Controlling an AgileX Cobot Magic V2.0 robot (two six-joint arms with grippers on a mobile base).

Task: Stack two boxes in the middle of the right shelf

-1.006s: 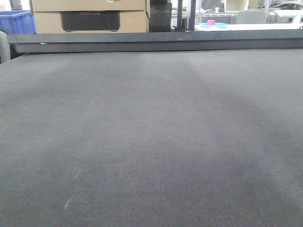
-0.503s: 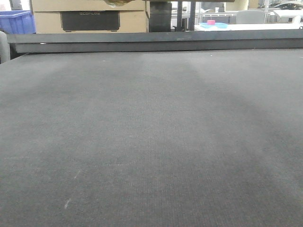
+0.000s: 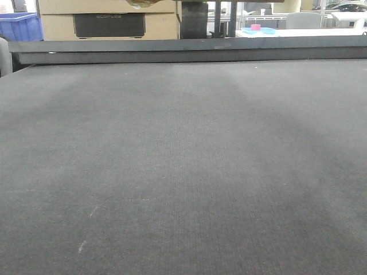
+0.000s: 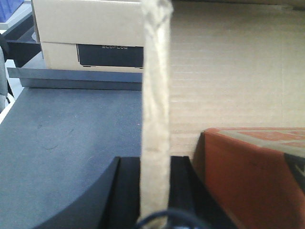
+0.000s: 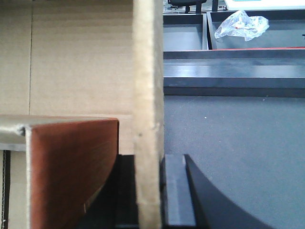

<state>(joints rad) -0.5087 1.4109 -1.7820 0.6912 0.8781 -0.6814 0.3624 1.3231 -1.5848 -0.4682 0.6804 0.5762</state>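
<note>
I see a brown cardboard box mainly from the wrist views. Its thin side wall (image 4: 155,71) stands upright between the black fingers of my left gripper (image 4: 155,160), which is shut on it. The opposite wall (image 5: 147,71) is pinched by my right gripper (image 5: 148,160). The box's inner face (image 4: 228,71) shows, with a red-brown item (image 4: 252,176) inside, also in the right wrist view (image 5: 71,167). A second box is in view. No gripper shows in the front view.
A dark grey felt-like surface (image 3: 183,172) lies below, ending at a raised dark rail (image 3: 183,51). Behind it are a pale carton with a black label (image 3: 109,23), a blue bin (image 3: 20,26) and a crumpled plastic bag (image 5: 240,24) in a dark tray.
A small brown patch and a dark strip have come into the top edge of the front view. The rest of that view is unchanged.
</note>
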